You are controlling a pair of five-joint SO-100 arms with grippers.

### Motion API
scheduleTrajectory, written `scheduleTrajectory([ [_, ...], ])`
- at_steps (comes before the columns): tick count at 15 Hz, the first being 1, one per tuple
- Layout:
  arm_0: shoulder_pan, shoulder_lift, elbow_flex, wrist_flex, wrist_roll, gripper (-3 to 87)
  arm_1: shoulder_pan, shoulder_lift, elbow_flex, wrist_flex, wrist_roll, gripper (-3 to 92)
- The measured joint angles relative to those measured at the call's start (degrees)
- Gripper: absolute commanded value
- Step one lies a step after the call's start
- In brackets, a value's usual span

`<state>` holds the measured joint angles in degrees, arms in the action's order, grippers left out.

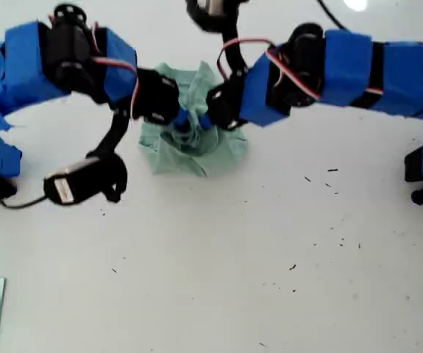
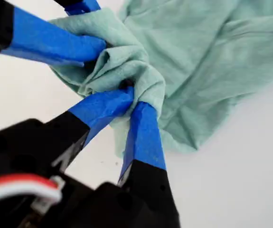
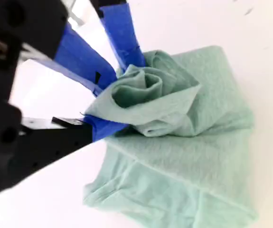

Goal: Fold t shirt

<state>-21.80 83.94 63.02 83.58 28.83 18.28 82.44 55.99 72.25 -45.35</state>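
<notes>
Both grippers' fingers [image 2: 141,123] pinch the bunched t shirt [image 1: 196,140] mid-table.

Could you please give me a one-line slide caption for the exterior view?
Two blue-taped arms meet over a bunched t shirt on the white table, both grippers pinching its cloth.

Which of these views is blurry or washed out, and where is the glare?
Exterior view: soft, table overexposed, glare spot at the top edge. First wrist view: t shirt fairly sharp, my first gripper blurred near the lens. Second wrist view: similar, black housing blurred.
</notes>
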Motion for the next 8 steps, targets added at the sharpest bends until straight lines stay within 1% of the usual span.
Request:
scheduleTrajectory([
  [1, -3.96, 0.0, 1.49, -0.44, 0.97, 23.3, 3.6, 0.0, 1.67, -2.99, -0.88, 22.5],
  [2, -6.15, 0.0, 3.25, 0.18, 1.05, 31.6, 5.98, 0.0, 2.2, -4.92, -1.05, 30.5],
  [4, -9.4, 0.88, 7.82, -0.79, -0.7, 33.1, 11.43, -0.44, 3.08, -7.82, -0.88, 22.5],
  [5, -12.13, 4.04, 13.01, -3.52, -3.25, 33.1, 15.47, -0.44, 5.01, -9.14, 0.35, 20.9],
  [6, -15.73, 8.7, 18.81, -7.73, -5.01, 33.0, 19.6, 0.35, 9.05, -10.99, 2.81, 19.6],
  [7, -19.51, 13.89, 24.17, -10.46, -5.89, 33.2, 23.73, 1.67, 13.1, -12.39, 4.31, 18.8],
  [8, -22.59, 17.75, 27.77, -11.69, -6.15, 33.0, 27.42, 5.01, 18.19, -13.8, 6.59, 18.6],
])
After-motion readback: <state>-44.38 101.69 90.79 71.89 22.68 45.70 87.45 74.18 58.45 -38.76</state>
